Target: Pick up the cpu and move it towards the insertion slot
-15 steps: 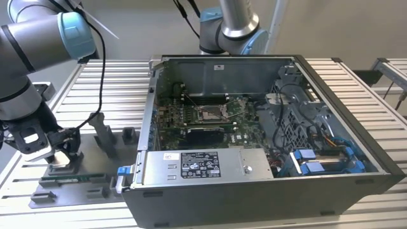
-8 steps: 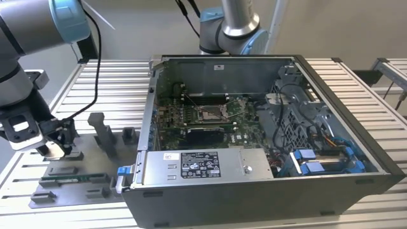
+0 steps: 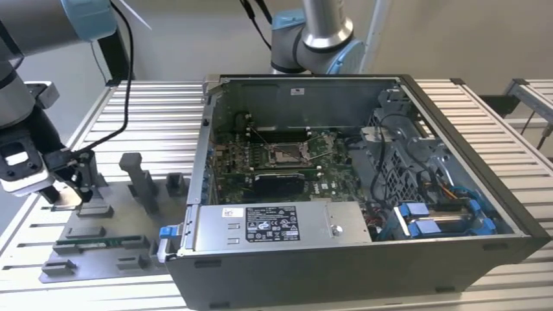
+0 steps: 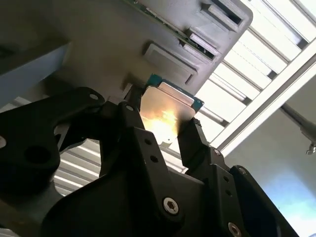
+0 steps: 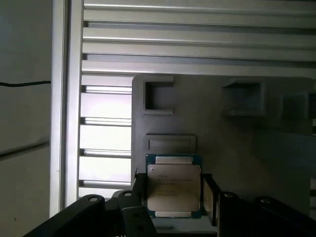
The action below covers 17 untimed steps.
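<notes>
ASSEMBLY CELL: A robot arm's pincer [image 3: 66, 189] pinches the cpu [image 5: 174, 185] by two opposite edges over a grey parts tray [image 3: 95, 264] on the slatted table [image 3: 155, 110]. In the exterior view it is out toward nine o'clock from the open computer case [image 3: 346, 272]. In both wrist views the dark fingers [image 5: 209, 196] bracket the chip from either side and leave its silvery lid bare, a hold that appears chosen to keep pressure off the flat faces and the chip level. The chip hangs clear of the tray (a shallow rectangular recess [image 5: 171, 143] sits just beside it in the first wrist view). The insertion slot [image 3: 285, 153], a metal-framed square on the green motherboard [image 3: 229, 162], lies deep in the case, well apart from the pincer and toward three o'clock from it. The case lies on its side with its open face up, which seems to be what gives an arm a way down to the board. A green memory stick [image 3: 97, 243] lies in the tray at about five o'clock from the pincer. On this evidence the grasp is made and the carry to the slot is not yet done.
</notes>
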Each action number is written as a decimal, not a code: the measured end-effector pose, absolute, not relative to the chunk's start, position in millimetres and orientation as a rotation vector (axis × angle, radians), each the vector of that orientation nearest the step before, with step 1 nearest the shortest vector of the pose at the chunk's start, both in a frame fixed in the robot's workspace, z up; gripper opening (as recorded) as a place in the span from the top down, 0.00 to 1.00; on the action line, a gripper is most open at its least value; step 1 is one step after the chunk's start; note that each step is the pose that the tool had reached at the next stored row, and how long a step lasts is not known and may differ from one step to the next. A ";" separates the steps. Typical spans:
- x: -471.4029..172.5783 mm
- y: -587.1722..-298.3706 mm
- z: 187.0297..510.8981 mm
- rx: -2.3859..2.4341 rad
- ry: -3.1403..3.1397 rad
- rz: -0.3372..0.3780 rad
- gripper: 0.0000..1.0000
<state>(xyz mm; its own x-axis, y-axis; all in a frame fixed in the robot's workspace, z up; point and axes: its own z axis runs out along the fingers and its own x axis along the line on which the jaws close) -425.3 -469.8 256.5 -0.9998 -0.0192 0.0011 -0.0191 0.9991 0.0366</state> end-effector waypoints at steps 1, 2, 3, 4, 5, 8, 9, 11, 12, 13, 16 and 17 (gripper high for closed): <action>-425.3 -469.8 258.9 0.030 -3.140 -0.058 1.00; -425.3 -469.8 261.4 0.030 -3.140 -0.058 1.00; -425.3 -469.8 264.0 0.030 -3.140 -0.058 1.00; -425.4 -469.8 266.4 0.030 -3.140 -0.058 1.00; -425.3 -469.8 268.9 0.030 -3.139 -0.057 1.00; -425.3 -469.8 276.3 0.030 -3.139 -0.057 1.00; -425.3 -469.8 278.7 0.030 -3.140 -0.057 1.00; -425.3 -469.8 284.2 0.030 -3.139 -0.057 1.00; -425.3 -469.8 286.9 0.030 -3.140 -0.058 1.00; -425.3 -469.8 289.9 0.030 -3.140 -0.057 1.00; -425.3 -469.9 297.2 0.030 -3.139 -0.057 1.00; -425.3 -469.8 299.6 0.030 -3.140 -0.058 1.00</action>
<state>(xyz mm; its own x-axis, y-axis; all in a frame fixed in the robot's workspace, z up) -425.3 -469.8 299.6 -0.9998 -0.0192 0.0010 -0.0192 0.9991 0.0366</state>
